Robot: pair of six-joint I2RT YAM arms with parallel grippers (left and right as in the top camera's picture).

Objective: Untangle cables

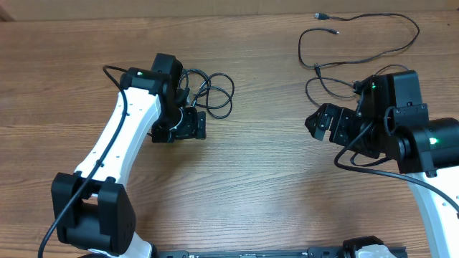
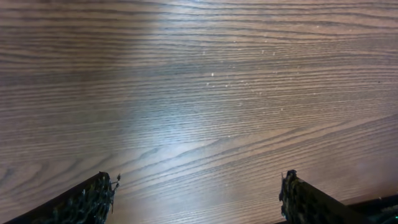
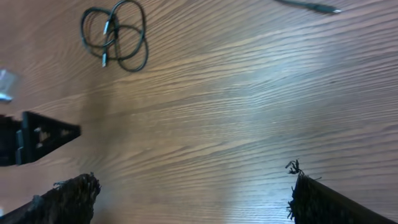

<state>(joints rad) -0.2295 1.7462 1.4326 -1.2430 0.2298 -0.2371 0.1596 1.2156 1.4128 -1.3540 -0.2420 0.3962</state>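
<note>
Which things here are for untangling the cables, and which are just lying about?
For the job:
- coiled cable bundle
- long loose cable
- left gripper, open
- right gripper, open

Just there:
- wooden table
- thick arm cables, part of the robot, not for untangling

Quick headcount: two arms (left arm (image 1: 118, 136), right arm (image 1: 432, 204)) and two grippers, the left gripper (image 2: 198, 190) and the right gripper (image 3: 193, 186), each showing two fingers (image 2: 81, 202), all on one wooden table (image 1: 258, 179). The cables come in two lots: one coiled bundle (image 1: 211, 93) just beside the left gripper, and one run of loose strands (image 1: 300, 49) just beyond the right gripper. On those strands I count two plug ends (image 1: 320, 15), but I can't tell if that's one cord or two.
</note>
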